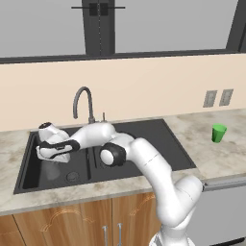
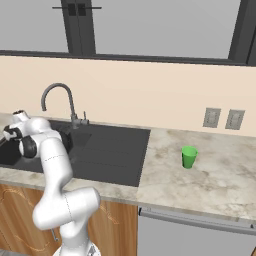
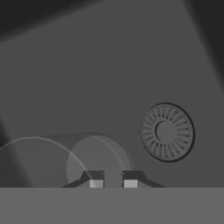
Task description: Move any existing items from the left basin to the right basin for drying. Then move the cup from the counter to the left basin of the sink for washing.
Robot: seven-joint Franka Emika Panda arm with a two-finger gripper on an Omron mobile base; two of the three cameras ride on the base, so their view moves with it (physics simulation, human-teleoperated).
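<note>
Claw [image 3: 113,180] sits low in the wide left basin [image 1: 33,175], tips a narrow gap apart w/ the glass [image 3: 74,159] at them. Whether they pinch its wall or just stand beside it, can't tell.

Left to right in the left base view: claw end of the arm [image 1: 53,149] over the basin's left part, glass [image 1: 52,169] hanging just under it as a pale smudge, round drain [image 1: 72,176] beside it, then the divider, narrow right basin [image 1: 96,168] partly behind the elbow, ribbed drainboard [image 1: 153,141], and far off on the counter [image 1: 216,158] the green cup [image 1: 219,133], upright.

Step, as I read it: first half, getting the glass out of the left basin. Nothing in the right one yet, cup untouched. Next move needs a firm hold on the glass, lift clear of the divider, short carry right, set down in the narrow basin w/o hitting the tap [image 1: 82,102].

Glass looks see-through, greyish, cylinder shape; hand view looks into it at an angle, rim a thin bright arc, base a paler disc. Drain [image 3: 166,131] close beside it.
</note>
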